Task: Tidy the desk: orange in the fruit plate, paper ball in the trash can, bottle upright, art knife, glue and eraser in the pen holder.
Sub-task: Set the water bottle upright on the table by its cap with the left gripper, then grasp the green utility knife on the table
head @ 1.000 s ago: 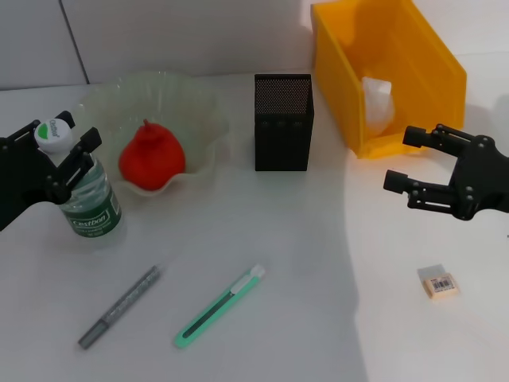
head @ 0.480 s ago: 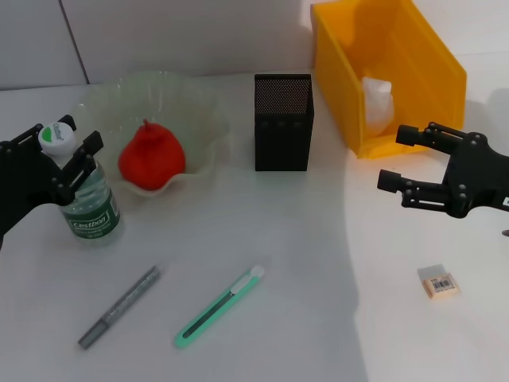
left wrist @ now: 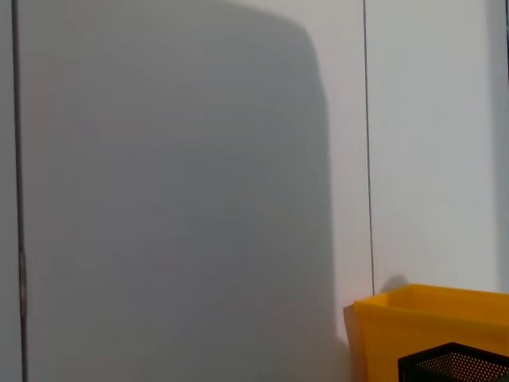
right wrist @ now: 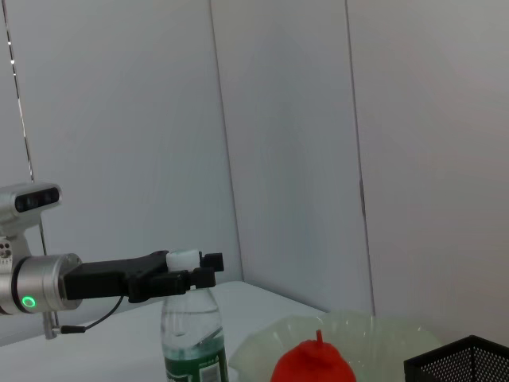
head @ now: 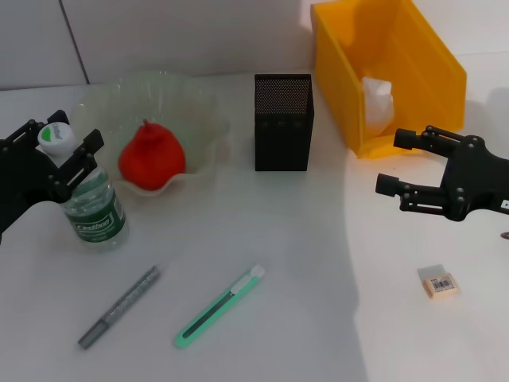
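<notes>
— Clear plastic with a green label: the bottle (head: 90, 204) stands upright at about nine o'clock on the desk, white cap up, with the left gripper (head: 62, 153) spread around its neck, fingers just beside the cap rather than pressed in. What could go wrong?

— A finger could catch the cap or shoulder as the gripper draws off and tip the bottle toward the fruit plate (head: 200, 118) at eleven o'clock, which holds the orange (head: 151, 157). A light bottle won't resist much.

— And the right side?

— The right gripper (head: 402, 165) hangs open at three o'clock, near the trash can (head: 433, 72) at one o'clock, where the paper ball (head: 377, 102) lies. The eraser (head: 437, 282) sits at five o'clock; the art knife (head: 219, 306) and the glue (head: 119, 307) lie toward six and seven, the pen holder (head: 283, 122) at twelve. All three are flat, low things, so a grasp could skid off them.
</notes>
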Robot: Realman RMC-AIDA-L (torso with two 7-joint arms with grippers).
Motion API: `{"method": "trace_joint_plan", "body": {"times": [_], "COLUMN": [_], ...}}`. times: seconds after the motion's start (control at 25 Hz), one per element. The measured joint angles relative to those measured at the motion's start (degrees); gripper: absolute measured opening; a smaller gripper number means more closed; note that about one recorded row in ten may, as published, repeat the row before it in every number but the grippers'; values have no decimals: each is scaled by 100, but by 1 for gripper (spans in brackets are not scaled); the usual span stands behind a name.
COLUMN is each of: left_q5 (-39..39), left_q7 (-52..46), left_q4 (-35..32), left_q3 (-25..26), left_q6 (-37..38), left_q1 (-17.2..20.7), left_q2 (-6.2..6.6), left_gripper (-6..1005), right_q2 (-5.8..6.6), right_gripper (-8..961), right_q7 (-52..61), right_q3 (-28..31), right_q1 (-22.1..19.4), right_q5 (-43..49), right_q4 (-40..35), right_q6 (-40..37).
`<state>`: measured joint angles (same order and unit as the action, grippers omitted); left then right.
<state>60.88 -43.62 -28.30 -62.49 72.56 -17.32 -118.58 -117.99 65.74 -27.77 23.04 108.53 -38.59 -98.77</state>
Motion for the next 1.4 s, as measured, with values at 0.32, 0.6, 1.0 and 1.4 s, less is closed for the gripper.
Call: {"method": "trace_joint_plan", "body": {"times": [0.32, 0.6, 1.0, 1.4], "left_q5": [-1, 35, 114, 285], "left_q7": [2, -54, -107, -163], "left_q4": [0, -70, -159, -456], "left_q3": [0, -41, -60, -63], "left_q6": [5, 116, 560, 1265], "left_q1": [18, 154, 545, 1295], "left_q2": [7, 32, 48, 85], "left_gripper": [681, 735, 734, 733], "right_q2": [-5, -14, -14, 17], "right_gripper": [831, 830, 829, 828], "right_q7": [0, 3, 22, 518], "right_q3": [0, 0, 0, 91], "right_q1": [-2, 5, 23, 18], "right_q5": [11, 11, 3, -243], "right_q4": [0, 0, -24, -212], "right_q6": [-34, -55, -74, -113]}}
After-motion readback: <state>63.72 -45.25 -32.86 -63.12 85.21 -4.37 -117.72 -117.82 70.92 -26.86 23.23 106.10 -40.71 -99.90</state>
